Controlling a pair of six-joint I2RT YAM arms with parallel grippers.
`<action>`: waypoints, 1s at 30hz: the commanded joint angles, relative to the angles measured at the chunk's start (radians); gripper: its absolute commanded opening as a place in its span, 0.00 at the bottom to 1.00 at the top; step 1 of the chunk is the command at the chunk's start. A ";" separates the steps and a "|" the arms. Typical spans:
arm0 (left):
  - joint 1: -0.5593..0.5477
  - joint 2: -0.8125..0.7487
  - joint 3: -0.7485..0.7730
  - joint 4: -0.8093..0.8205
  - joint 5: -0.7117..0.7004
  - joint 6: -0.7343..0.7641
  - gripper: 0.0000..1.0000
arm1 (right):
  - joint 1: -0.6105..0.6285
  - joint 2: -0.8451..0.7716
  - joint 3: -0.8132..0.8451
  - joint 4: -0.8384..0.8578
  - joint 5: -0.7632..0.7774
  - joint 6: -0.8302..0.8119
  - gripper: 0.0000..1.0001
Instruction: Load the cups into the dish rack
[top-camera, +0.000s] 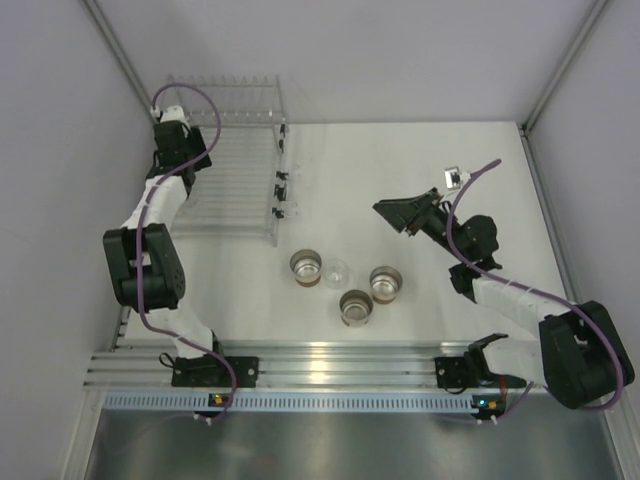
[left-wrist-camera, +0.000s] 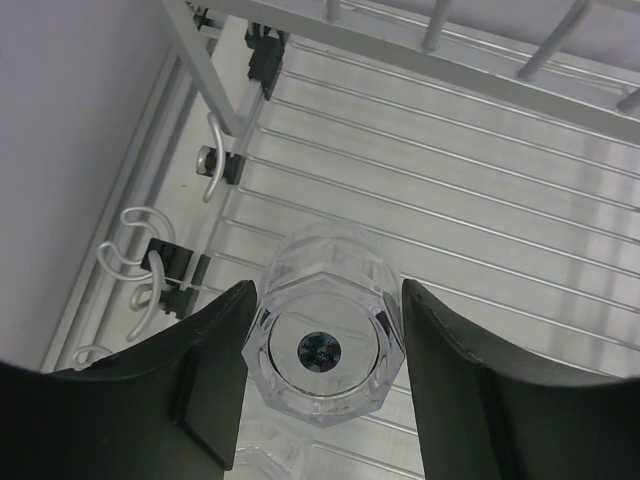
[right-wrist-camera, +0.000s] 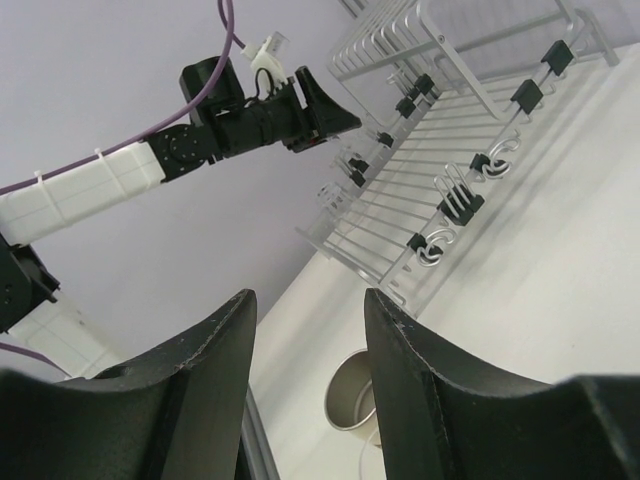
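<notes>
**One clear cup at the rack, four waiting on the bench**

The left end effector (left-wrist-camera: 325, 300) is out over the rack (left-wrist-camera: 480, 200), fingers clamped on either side of a clear cup (left-wrist-camera: 322, 352). It's a firm grip, with the rack's floor wires right beneath. Whether the cup sits on those wires or hangs just above them, I can't tell. So this one is at the drop-off, not yet released.

At the bottom of the left wrist view, a faceted edge (left-wrist-camera: 268, 452) peeks out below the held cup. It may be another clear cup already racked, but too little shows to be sure. From above, no cup can be made out in the rack.

On the bench (top-camera: 400, 160) stand three cream cups (top-camera: 306, 267) (top-camera: 386, 283) (top-camera: 356, 307), upright in a loose cluster near the rack's front corner. A second clear cup (top-camera: 337, 270) is tucked just beside the leftmost cream one. None of these is loaded.

The right end effector (top-camera: 392, 210) hovers over the bench to the right of the cluster, jaws apart, nothing between them.

My read: it's early going. There's one placement to finish and at least four cups left to fetch.
</notes>
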 joint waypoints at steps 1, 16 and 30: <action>-0.003 0.010 0.048 0.022 -0.083 0.050 0.00 | 0.001 0.019 0.029 0.056 -0.009 -0.017 0.48; -0.011 0.094 0.017 0.014 -0.089 0.090 0.00 | -0.002 0.019 0.024 0.068 -0.012 -0.005 0.48; -0.011 0.140 0.043 -0.026 -0.065 0.090 0.00 | 0.000 -0.010 0.024 0.031 -0.005 -0.020 0.48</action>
